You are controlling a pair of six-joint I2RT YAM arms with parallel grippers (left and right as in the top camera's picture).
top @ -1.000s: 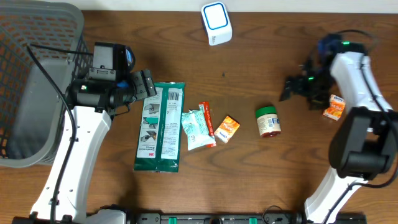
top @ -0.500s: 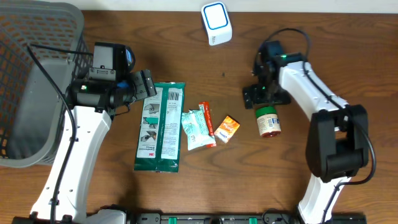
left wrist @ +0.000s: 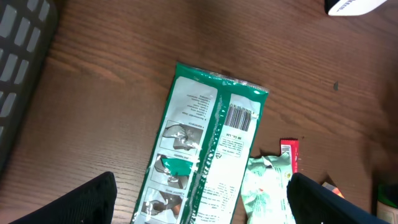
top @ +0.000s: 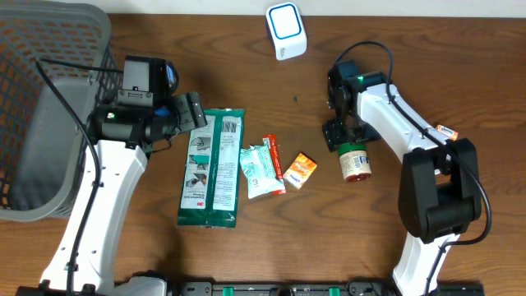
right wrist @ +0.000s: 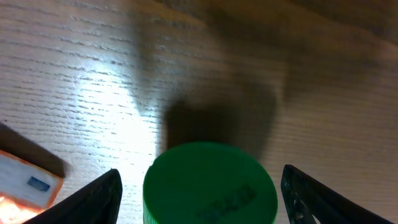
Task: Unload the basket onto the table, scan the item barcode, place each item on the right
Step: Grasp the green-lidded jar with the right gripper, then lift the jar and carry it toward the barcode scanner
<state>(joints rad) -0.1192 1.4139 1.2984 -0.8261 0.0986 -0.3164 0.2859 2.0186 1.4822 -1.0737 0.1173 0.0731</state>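
Here your right hand (right wrist: pixel 202 194) gapes wide astride the green-lidded round jar (right wrist: pixel 210 180); your left hand (left wrist: pixel 202 200) hangs wide above the long green plastic packet (left wrist: pixel 205 143).

From overhead I see a grey mesh basket (top: pixel 49 49) at the wooden table's (top: pixel 370 33) left edge. A long green package (top: pixel 212 168) lies beside a teal pouch (top: pixel 257 171), a red stick (top: pixel 274 162) (overlapping the pouch) and a small orange box (top: pixel 301 170).

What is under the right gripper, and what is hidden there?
A green lid sits below the right gripper, between its open jaws. It belongs to a small jar; in the wrist view the lid covers the jar's body and label.
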